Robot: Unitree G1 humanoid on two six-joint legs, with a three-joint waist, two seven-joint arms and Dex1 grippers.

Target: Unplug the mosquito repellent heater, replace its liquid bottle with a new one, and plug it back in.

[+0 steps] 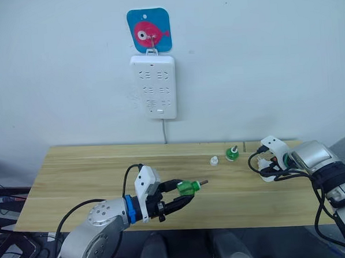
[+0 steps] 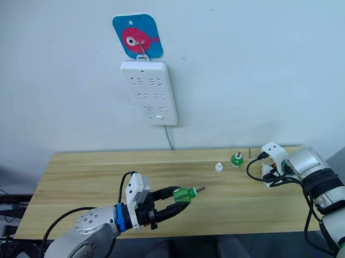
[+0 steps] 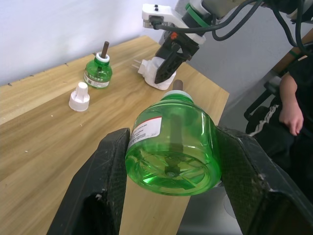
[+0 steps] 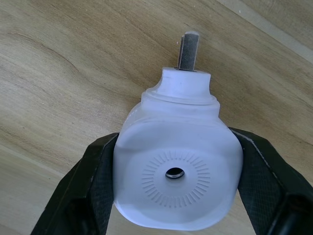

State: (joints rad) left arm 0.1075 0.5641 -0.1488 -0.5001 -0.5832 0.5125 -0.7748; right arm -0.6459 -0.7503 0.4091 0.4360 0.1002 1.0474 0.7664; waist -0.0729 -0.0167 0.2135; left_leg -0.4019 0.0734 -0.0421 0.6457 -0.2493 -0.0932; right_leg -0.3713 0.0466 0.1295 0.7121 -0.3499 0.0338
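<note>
Heater point(image 4: 177, 175) clamped between right fingers point(image 4: 88, 186), green bottle point(image 3: 172, 144) between left fingers point(image 3: 110, 166)

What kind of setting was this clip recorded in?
Probably an indoor test bench, not a lived-in room: a bare wooden table against a plain wall, a white power strip hung below a fish sticker, and a person's hand beside the table.

Fish sticker point(image 1: 149, 29) on wall above white power strip point(image 1: 153, 86) — wood table point(image 1: 77, 180) below, w/ small white cap point(image 1: 214, 160)
</note>
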